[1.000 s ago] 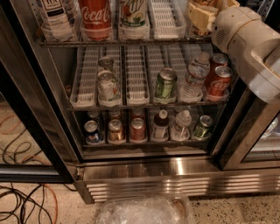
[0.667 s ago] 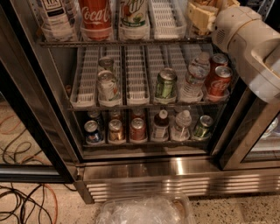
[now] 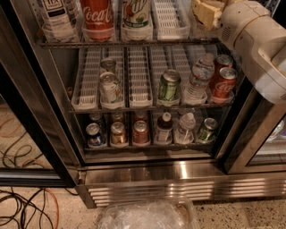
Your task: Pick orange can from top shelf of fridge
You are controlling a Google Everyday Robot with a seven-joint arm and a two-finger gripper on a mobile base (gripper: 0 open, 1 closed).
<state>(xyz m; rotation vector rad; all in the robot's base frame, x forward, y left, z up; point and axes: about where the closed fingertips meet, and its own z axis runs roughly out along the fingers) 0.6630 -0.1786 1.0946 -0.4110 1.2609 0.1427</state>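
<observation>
The gripper (image 3: 208,12) sits over the top shelf's (image 3: 134,43) right end, open or closed unclear; a crooked pull could knock the white tray (image 3: 169,18) just left of it.

Steel, wire and plastic on my screen.
The fridge (image 3: 147,174) shows shiny brushed steel on its ribbed base panel; the top shelf (image 3: 134,43) is bare metal wire carrying white slotted plastic trays (image 3: 172,18). My claw (image 3: 208,11), at that shelf's right end, looks like matt cream plastic, and the arm housing (image 3: 254,40) is smooth off-white. The Coca-Cola can (image 3: 97,15) gleams glossy red.
</observation>
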